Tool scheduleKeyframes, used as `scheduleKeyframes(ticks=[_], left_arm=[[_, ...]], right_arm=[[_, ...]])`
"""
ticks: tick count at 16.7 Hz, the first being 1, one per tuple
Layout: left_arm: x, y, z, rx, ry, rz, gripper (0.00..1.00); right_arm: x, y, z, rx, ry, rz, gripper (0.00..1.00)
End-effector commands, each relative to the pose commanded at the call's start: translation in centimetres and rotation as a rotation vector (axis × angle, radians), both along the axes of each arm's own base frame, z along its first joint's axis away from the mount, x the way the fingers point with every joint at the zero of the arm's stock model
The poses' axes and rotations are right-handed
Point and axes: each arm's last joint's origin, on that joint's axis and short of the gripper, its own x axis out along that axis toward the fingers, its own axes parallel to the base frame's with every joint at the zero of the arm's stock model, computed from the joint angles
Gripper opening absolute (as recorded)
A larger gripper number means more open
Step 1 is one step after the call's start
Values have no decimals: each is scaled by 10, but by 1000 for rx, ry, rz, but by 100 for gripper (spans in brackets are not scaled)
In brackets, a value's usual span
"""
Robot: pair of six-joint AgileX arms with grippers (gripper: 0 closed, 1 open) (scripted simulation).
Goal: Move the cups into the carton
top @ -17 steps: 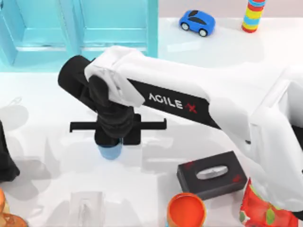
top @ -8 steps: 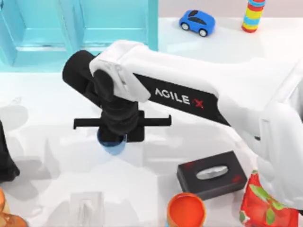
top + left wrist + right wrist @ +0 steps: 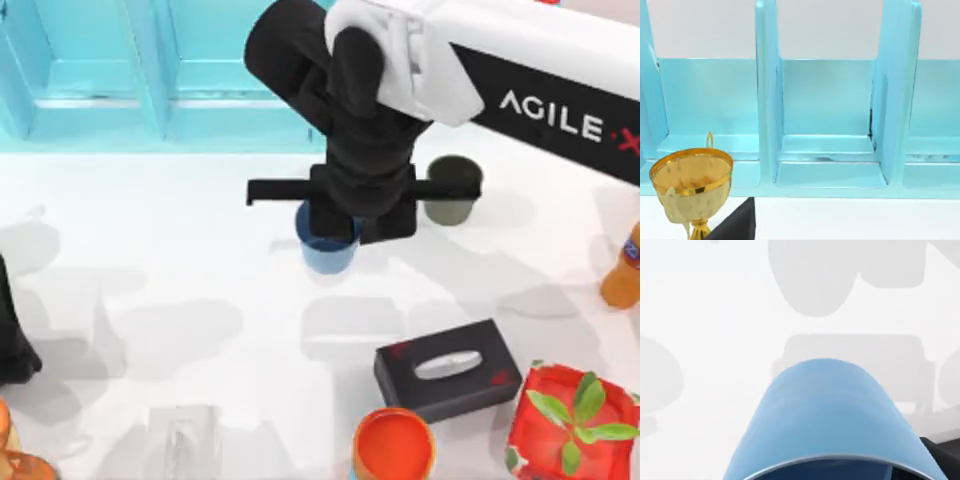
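Desk point(image 3: 150, 290): white, carries everything below. Landmark for all places: the blue cup.

Carton point(image 3: 170, 70): turquoise, divided into compartments, lies along the far edge of the desk, behind and to the left of the blue cup. The left wrist view looks into its open compartments point(image 3: 827, 130).

Right arm point(image 3: 520, 90): white with black wrist, reaches in from the right and ends directly over the blue cup.

Right claw point(image 3: 335, 228): points down onto the blue cup point(image 3: 327, 250). The cup sits right under the wrist, its wall close up in the right wrist view point(image 3: 825, 415). Fingers are closed on the cup and grip it.

Left arm point(image 3: 12, 335): dark part at the desk's left edge, well left of the blue cup, parked. Its claw's state cannot be told.

Tissue box point(image 3: 448, 368): black, in front and to the right of the blue cup.

Red planter point(image 3: 570, 420): with green leaves, farther right-front.

Orange pot point(image 3: 393, 445): in front of the blue cup, at the near edge.

Gold trophy point(image 3: 690, 185): in the left wrist view, standing before the carton.

Olive cup point(image 3: 453, 190): upright on the desk, just right of the blue cup, apart from it, outside the carton.
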Motion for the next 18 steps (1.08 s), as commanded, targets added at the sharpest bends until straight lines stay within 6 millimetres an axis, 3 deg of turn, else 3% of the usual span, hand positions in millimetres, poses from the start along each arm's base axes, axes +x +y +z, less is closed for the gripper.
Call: scheduleKeyframes(ticks=[7,10,12,15,18], left_arm=[[0,0,0,0,0,0,100],[0,0,0,0,0,0,100],[0,0,0,0,0,0,100],[0,0,0,0,0,0,100],[0,0,0,0,0,0,100]], right_arm=[[2,-7,4,-2,-3,-1,0],[24,-41,16,2,-29,-32,0],[46,-85,26,-7,-49,-64,0],[70,-175,41,-48,-59,-110,0],[69,-279,50,-109,-18,-129,0]])
